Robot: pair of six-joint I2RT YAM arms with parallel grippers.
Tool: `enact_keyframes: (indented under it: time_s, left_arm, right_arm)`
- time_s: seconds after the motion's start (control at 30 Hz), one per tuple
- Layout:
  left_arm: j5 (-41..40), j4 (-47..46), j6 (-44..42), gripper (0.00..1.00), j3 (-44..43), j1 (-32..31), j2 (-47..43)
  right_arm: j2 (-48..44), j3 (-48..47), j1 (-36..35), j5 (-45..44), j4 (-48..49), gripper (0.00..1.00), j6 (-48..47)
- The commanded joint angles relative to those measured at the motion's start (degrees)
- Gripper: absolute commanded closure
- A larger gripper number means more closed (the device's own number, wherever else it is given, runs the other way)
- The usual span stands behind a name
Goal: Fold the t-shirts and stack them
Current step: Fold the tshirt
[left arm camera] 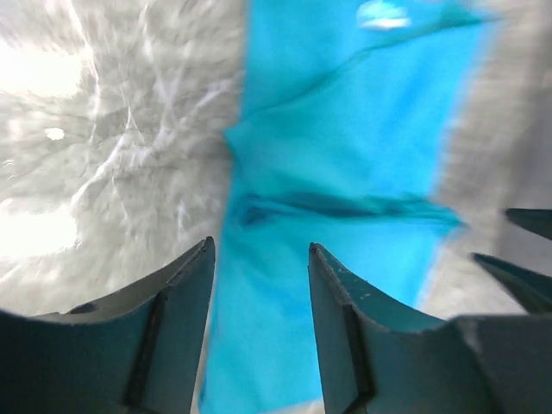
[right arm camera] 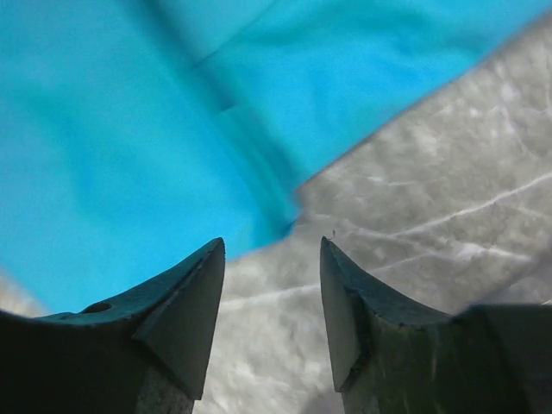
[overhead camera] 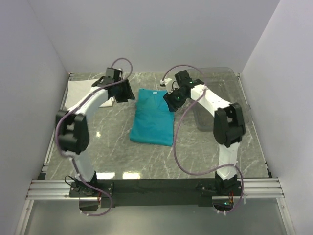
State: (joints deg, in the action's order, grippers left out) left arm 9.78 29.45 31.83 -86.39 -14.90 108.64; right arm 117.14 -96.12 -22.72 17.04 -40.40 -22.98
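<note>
Top view: your left pincer and right pincer flank the far end of the teal shirt, one on each side. I'd guess that's so both corners move together. The white shirt sits well off to the left pincer's left.
Left wrist: fingers are partway open with nothing gripped. The shirt is right below and ahead, sides tucked in, one crease across.
Right wrist: fingers are parted and empty, over bare table. The shirt's smooth edge is just ahead-left.

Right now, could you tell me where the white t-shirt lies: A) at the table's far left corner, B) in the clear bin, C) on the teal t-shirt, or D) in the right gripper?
A: the white t-shirt lies at the far left corner, apart from the teal t-shirt in the middle.
</note>
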Motion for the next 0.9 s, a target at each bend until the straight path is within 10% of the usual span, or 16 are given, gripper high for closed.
enact_keyframes:
  time_s: [0.0, 0.2, 0.4, 0.87]
  left_arm:
    - [0.6, 2.4, -3.2, 0.47, 5.2, 0.0, -12.2]
    - [6.1, 7.4, -0.1, 0.43, 28.8, -3.9, -25.9]
    - [7.5, 1.8, 8.1, 0.43, 44.0, -7.9, -33.1]
    - [4.9, -4.0, 10.4, 0.43, 40.1, -8.0, -24.0]
  right_arm:
    - [-12.8, 5.4, 0.4, 11.8, -2.7, 0.44, -14.3]
    - [-27.5, 29.7, -3.1, 26.0, -9.4, 0.37, -47.0]
    - [-29.4, 40.9, -13.6, 12.7, 7.2, 0.37, -32.2]
    - [-23.0, 40.7, -16.2, 4.8, 14.3, 0.39, -22.4]
